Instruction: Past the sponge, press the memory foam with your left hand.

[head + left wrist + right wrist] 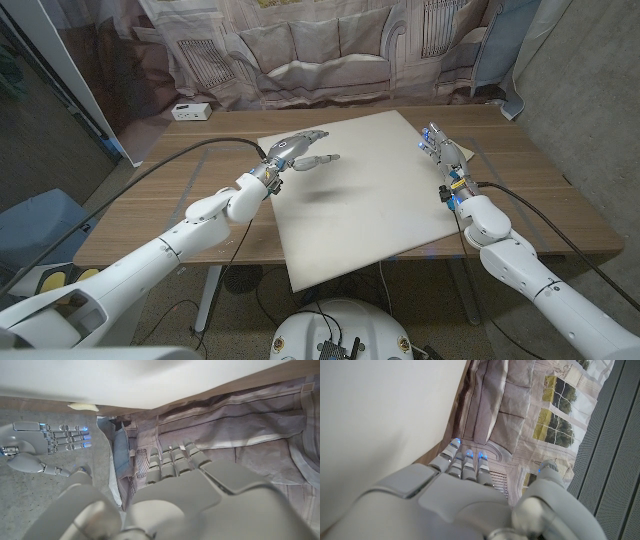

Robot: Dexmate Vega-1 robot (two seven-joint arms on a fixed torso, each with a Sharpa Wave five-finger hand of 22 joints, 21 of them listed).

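left hand [190, 495], memory foam [150, 382], right hand [45, 445]

memory foam [370, 190]: matt, cream-white slab, smooth and even, no sheen
table [180, 185]: brown wood with visible grain, dull satin finish, showing around the memory foam
left hand [300, 150]: smooth grey-white plastic shells with darker metal-looking joints, slight gloss; above the memory foam's left part
right hand [443, 150]: same pale plastic and metal look, small blue lights on the fingers; at the memory foam's right edge
backdrop [330, 50]: printed cloth, matt, creased, behind the table
white box [189, 111]: matt plastic, on the table left of the memory foam
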